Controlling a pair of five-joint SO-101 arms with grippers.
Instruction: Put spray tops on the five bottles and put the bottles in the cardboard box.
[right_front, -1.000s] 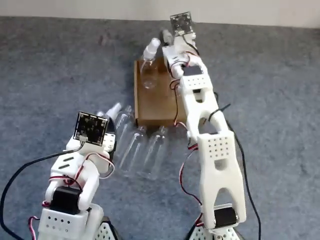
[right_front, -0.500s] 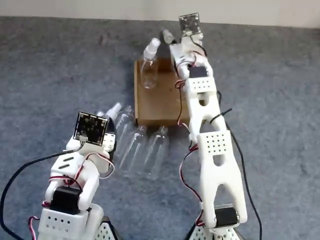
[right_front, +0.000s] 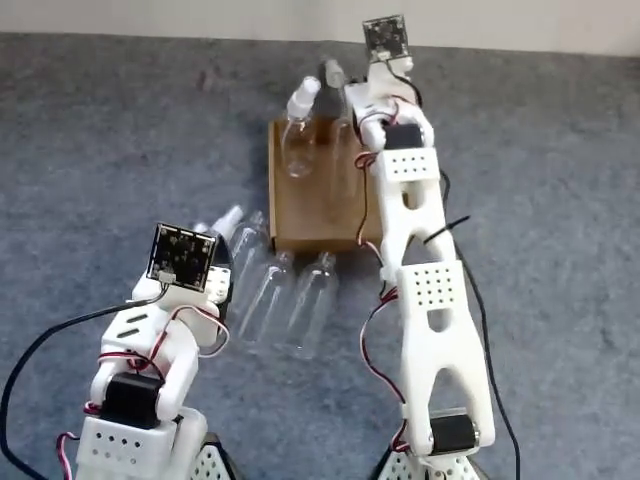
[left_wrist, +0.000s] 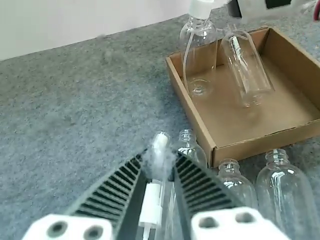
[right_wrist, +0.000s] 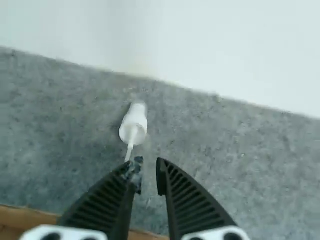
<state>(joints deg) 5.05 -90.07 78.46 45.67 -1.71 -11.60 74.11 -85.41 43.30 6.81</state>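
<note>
**Left tool hangs empty over spray tops, right tool hangs over another**

High view: the left tool (right_front: 224, 232) hangs above the grey worktop (right_front: 120, 130), with three loose bottles (right_front: 285, 290) lying just beside it. The cardboard box (right_front: 315, 215) lies farther ahead, under the right arm.

Left wrist view: the tool is shut on nothing, with spray tops lying beyond its jaws. Beyond it, the box holds a capped bottle (left_wrist: 197, 45) and a bare bottle (left_wrist: 246, 67).

Right wrist view: the right tool (right_wrist: 147, 167) stands slightly apart and grips nothing. A second spray top (right_wrist: 134, 125) lies just ahead, its tube pointing back at one fingertip.
</note>
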